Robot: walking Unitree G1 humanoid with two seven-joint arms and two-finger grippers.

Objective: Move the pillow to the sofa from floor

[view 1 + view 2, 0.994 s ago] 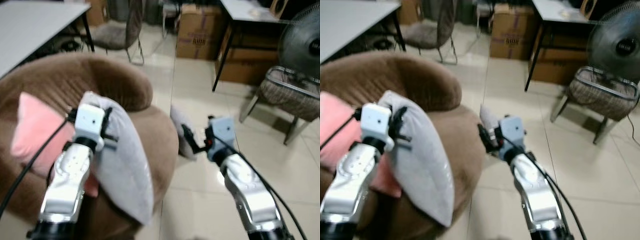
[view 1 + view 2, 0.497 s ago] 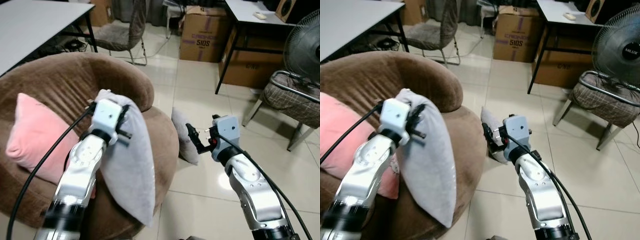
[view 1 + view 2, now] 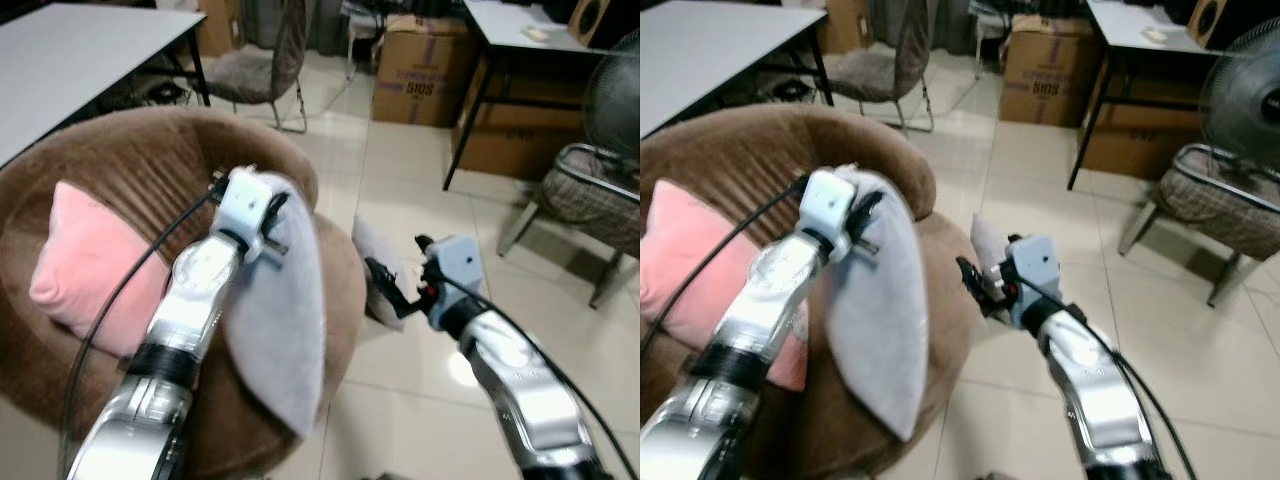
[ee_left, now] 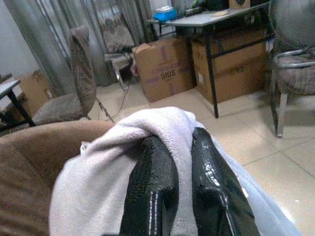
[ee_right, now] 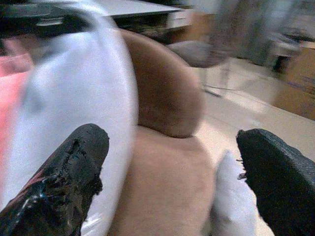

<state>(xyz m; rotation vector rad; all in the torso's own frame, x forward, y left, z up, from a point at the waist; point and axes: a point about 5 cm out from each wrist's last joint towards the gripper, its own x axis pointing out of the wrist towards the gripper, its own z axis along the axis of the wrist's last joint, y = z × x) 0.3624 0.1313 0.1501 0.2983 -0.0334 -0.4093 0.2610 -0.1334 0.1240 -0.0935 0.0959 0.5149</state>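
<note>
Your left arm is stretched up and forward, wrist raised. Left gripper (image 4: 182, 187) has both black fingers (image 4: 150, 191) pinched together on a fold of the grey pillow (image 3: 275, 330), which hangs below it. Your right arm is extended forward and lower, right gripper (image 5: 172, 172) with fingers (image 5: 64, 172) spread wide apart, holding nothing.

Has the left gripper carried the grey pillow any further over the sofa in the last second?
Yes. The left gripper, shut on the grey pillow, has moved toward the brown sofa's backrest; the pillow's lower end hangs over the seat edge.
</note>
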